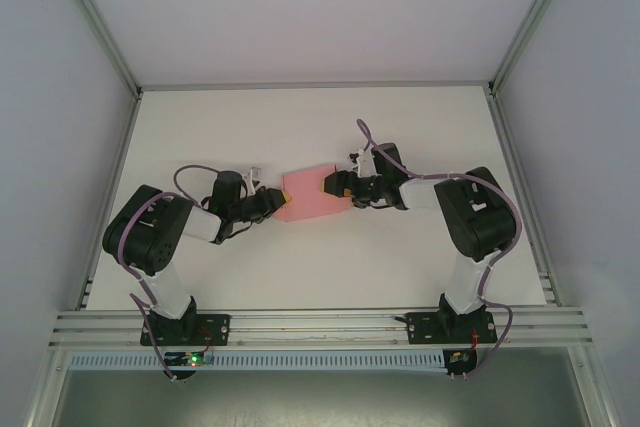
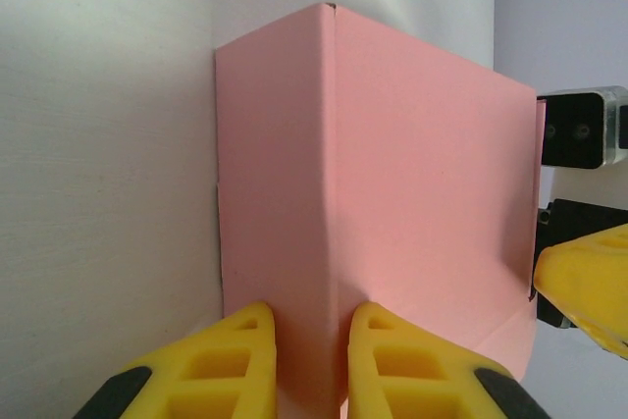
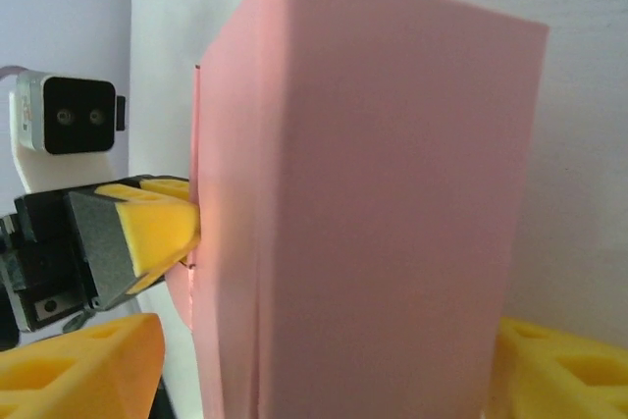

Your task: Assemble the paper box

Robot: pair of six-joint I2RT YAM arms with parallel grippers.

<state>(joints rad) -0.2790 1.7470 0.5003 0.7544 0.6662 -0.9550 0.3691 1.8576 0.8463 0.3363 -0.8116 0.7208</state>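
Left tool (image 2: 312, 365) of mine is slightly open around a folded ridge of the paper box (image 2: 412, 193), with a yellow pad on either side of the crease at its near end. My right tool (image 3: 319, 385) stands open, straddling the opposite end. One finger is clear of the card, but from this close I cannot tell whether the other pad already touches it. The box sits near the middle of the white surface (image 1: 300, 127), between my two arms, with its pink faces folded up and meeting at sharp creases. To do this step well, I judge the left tool should act as a fixed anchor. The right jaws should close slowly and squarely across the walls, stopping before the thin card buckles or the crease slips free.
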